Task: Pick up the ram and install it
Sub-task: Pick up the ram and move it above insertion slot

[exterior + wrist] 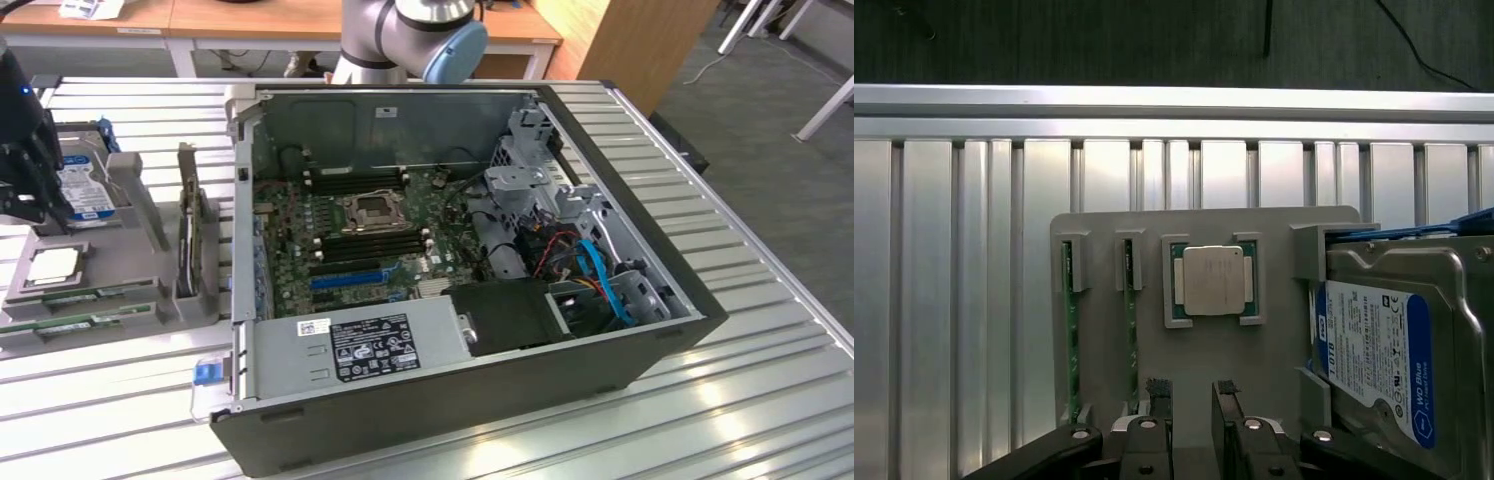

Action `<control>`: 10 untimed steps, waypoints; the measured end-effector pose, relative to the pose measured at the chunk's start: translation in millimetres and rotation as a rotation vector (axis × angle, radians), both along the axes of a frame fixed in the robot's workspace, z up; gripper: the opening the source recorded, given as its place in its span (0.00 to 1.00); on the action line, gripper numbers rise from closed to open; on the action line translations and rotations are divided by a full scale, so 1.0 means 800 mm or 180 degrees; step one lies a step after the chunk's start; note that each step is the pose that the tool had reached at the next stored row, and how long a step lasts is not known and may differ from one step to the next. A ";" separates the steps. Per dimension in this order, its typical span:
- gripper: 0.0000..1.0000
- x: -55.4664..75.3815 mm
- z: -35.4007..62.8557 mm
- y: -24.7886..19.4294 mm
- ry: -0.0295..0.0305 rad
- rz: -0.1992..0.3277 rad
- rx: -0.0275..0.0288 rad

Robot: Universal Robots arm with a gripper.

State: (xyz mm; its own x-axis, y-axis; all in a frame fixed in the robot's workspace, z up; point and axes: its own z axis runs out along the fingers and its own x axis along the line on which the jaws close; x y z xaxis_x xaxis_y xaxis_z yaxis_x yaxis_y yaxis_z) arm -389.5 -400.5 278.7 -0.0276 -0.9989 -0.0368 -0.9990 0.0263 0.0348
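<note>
Two green ram sticks point(1068, 330) point(1130, 330) stand on edge in slots of a grey holder tray point(1114, 225). In the exterior view the same sticks point(83, 295) point(64, 326) lie at the tray's near end, on that view's left. My gripper point(1192, 393) hovers open above the tray, with nothing between its black fingertips point(1159, 392). It sits well above the tray, below the silver processor chip point(1212, 280) in the wrist view. In the exterior view the gripper point(30, 205) hangs over the tray at the far left edge.
An open computer case point(641, 330) fills the middle, with the motherboard point(300, 215) and its black memory slots point(358, 180) exposed. A hard drive point(1379, 360) with a blue-and-white label stands on the tray beside the processor. The ribbed metal table point(954, 300) surrounds everything.
</note>
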 end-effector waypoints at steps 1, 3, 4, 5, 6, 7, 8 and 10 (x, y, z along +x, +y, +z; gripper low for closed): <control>0.30 0.000 0.000 -0.0001 0.0000 0.0000 0.0000; 0.30 0.000 0.000 -0.0022 -0.0001 0.0000 0.0000; 0.30 0.000 0.000 -0.0041 0.0000 0.0000 0.0000; 0.30 0.000 0.000 -0.0064 0.0000 0.0000 0.0000; 0.30 0.000 0.000 -0.0087 -0.0001 0.0000 0.0000; 0.30 0.000 0.000 -0.0112 -0.0001 0.0000 0.0000; 0.30 0.000 0.000 -0.0142 -0.0001 0.0000 0.0000; 0.30 0.000 0.000 -0.0200 0.0000 0.0000 0.0000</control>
State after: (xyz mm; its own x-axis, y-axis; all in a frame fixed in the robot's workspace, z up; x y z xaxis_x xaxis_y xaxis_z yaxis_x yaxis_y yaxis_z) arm -389.5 -416.5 278.6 -0.0276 -0.9989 -0.0368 -0.9991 0.0263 0.0346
